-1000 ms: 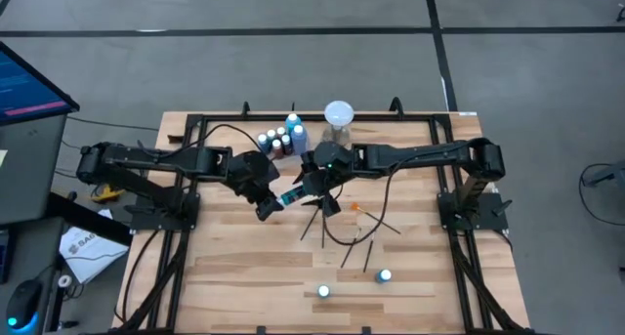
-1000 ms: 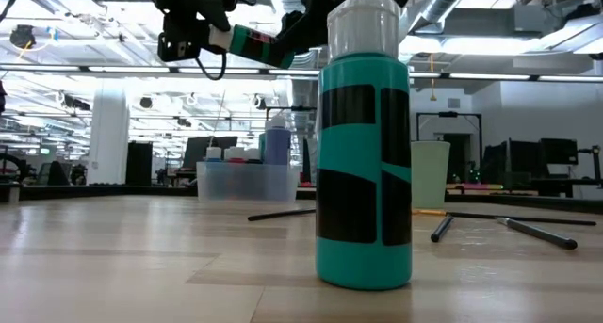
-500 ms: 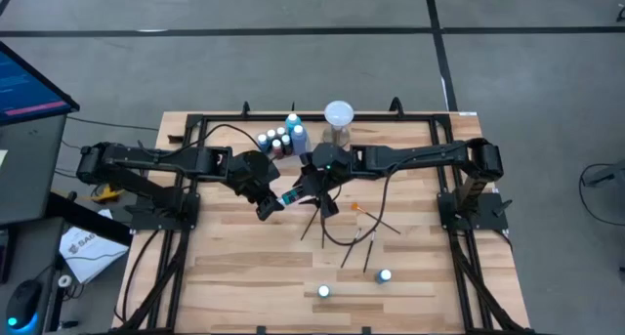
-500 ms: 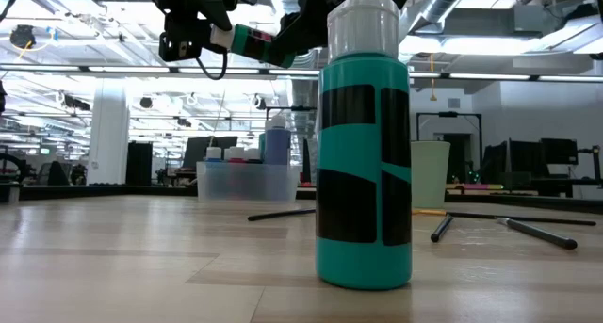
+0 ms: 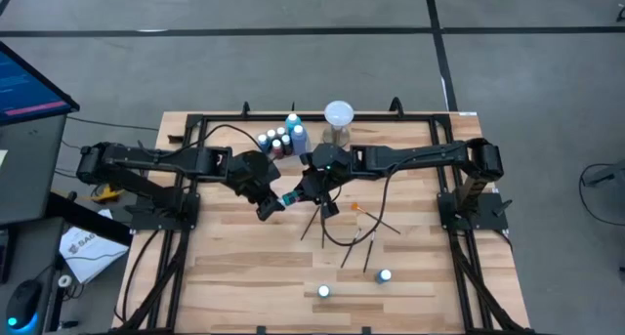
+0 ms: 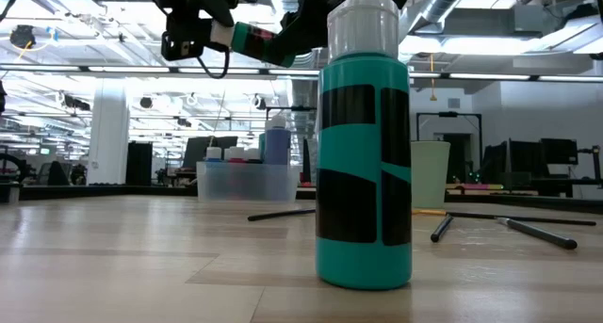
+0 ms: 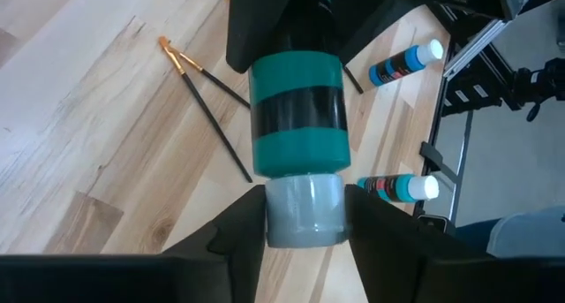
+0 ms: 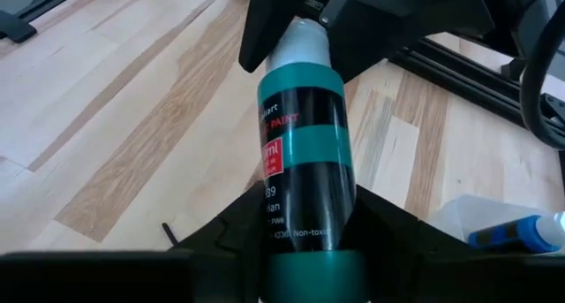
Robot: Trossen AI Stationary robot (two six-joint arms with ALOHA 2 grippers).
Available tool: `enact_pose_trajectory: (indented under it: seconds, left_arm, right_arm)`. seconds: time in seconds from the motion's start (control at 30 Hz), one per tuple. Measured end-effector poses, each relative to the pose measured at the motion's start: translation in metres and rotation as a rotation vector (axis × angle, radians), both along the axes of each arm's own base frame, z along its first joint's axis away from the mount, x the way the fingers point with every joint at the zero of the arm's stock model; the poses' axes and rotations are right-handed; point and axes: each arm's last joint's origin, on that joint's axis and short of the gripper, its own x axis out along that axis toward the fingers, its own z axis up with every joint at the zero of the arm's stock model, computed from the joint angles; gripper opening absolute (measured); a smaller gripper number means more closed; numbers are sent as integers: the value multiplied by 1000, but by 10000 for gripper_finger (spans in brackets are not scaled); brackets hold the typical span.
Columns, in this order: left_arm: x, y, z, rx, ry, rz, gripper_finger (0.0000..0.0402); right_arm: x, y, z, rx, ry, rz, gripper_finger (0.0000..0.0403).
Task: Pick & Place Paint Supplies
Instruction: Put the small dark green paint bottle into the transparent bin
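Note:
A teal paint bottle with black bands and a white cap [image 5: 290, 196] hangs level above the table's middle, between my two grippers. My left gripper [image 5: 274, 204] is shut on its cap end and my right gripper [image 5: 305, 188] on its bottom end. In the low view the bottle [image 6: 252, 38] shows high up between both dark grippers. Two more bottles [image 5: 324, 292] [image 5: 385, 275] stand near the front edge; one [image 6: 364, 144] stands on its base. Thin dark brushes [image 5: 337, 223] lie flat on the wood below. My left gripper pinches the bottle's white cap [image 7: 303, 210] between its two fingers [image 7: 243, 237], coming slanted down from the table's left and pointing along the bottle. The bottle is lifted clear. My right gripper has the bottle's bottom end [image 8: 307, 237] between its two fingers [image 8: 388, 228], coming from the table's right, along the bottle.
A clear bin [image 5: 281, 140] with several bottles sits at the back middle, beside a white globe on a metal base [image 5: 338, 113]. Black frame rails [image 5: 186, 228] run along both sides. An orange-tipped brush [image 7: 203, 117] lies to the right of the held bottle. Bare wood lies at front left.
My right gripper has closed on the bottle's bottom end. The bottle has stayed level in the air and has barely shifted.

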Motion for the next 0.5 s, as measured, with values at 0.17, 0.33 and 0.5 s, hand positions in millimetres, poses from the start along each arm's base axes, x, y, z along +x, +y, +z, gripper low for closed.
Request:
enact_pose_trajectory:
  seconds: [0.17,0.33,0.5]
  left_arm:
    - [-4,-2,11,7,-98,-133,172]
    - [-28,-1,41,78,-261,-90,202]
    - [-61,1,82,433,-520,118,217]
  right_arm:
    - [-7,-4,14,47,-31,1,143]
    - [-22,-21,41,130,-103,-5,137]
    - [-36,-41,65,277,-182,42,140]
